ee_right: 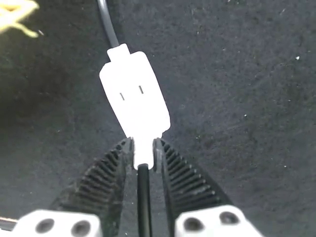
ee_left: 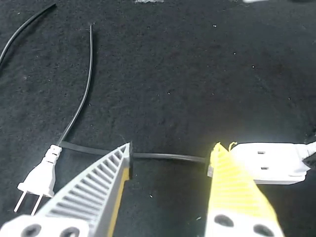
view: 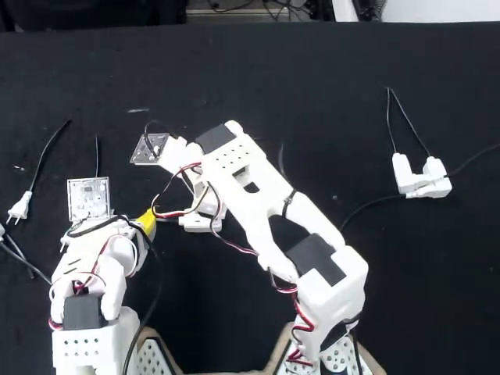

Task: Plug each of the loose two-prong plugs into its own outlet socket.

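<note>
Right wrist view: the right gripper [ee_right: 143,154] has its ribbed black fingers [ee_right: 111,173] clamped on the narrow tail of a flat white plastic outlet socket [ee_right: 136,98] with two slots in its upper face. A black cord [ee_right: 143,197] leaves that tail and runs back between the fingers. The socket lies flat on the black cloth-covered table [ee_right: 247,74].

Left wrist view: we log the left gripper [ee_left: 170,150], with one ribbed grey finger [ee_left: 98,187] and one yellow finger [ee_left: 232,187], spread wide and holding nothing. It straddles a thin black cable [ee_left: 168,157] lying on the table. The socket [ee_left: 266,163] sits just beside the yellow fingertip; we cannot tell whether they touch. A white two-prong plug [ee_left: 37,183] lies loose outside the grey finger, unplugged.

High view: we note the yellow finger [view: 146,221] near the socket [view: 195,223]. Two white connector bodies [view: 422,178] with black cords lie together toward the table's right side, well apart from both arms.
</note>
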